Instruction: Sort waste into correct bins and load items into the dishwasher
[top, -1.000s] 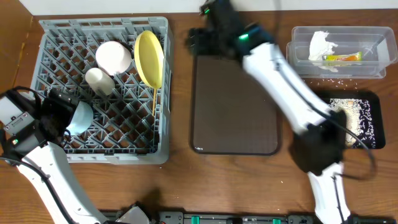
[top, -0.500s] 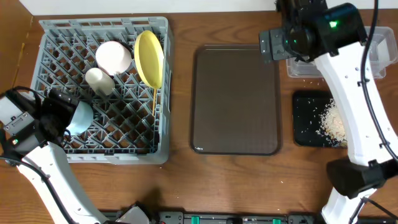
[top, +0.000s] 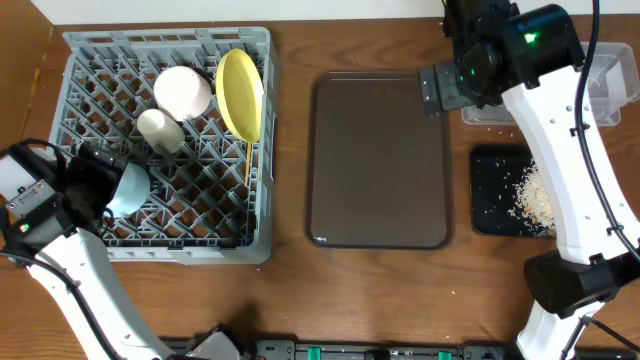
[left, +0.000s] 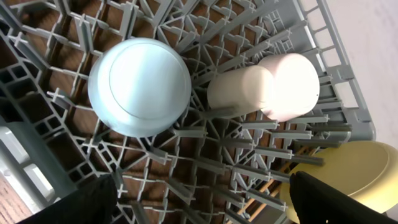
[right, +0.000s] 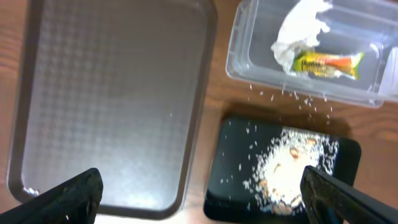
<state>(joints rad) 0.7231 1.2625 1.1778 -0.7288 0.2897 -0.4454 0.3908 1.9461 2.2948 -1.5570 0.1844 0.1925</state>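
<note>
The grey dishwasher rack (top: 90, 60) holds a white bowl (top: 183, 92), a white cup (top: 160, 130), a yellow plate (top: 240, 95), chopsticks (top: 248, 160) and an upturned light blue bowl (top: 130, 188). My left gripper (top: 85, 190) hovers open beside the blue bowl (left: 139, 86), and its wide-apart jaws (left: 205, 205) hold nothing. My right gripper (top: 445, 85) hangs open and empty (right: 202, 199) above the gap between brown tray and bins. In the clear tub (right: 249, 56) lie the napkin (right: 298, 31) and wrapper (right: 326, 64). Rice crumbs (right: 286, 168) cover the black tray (right: 230, 186).
A flat dark brown serving tray (top: 378, 160) lies bare between the rack and the bins. A few stray crumbs dot the wood (right: 292, 96) between tub and black tray. My right arm hides part of the tub in the overhead view.
My right arm swung from the brown tray's far left corner across to the bins, its jaws widening, then settled. The left arm and rack contents stayed still.
</note>
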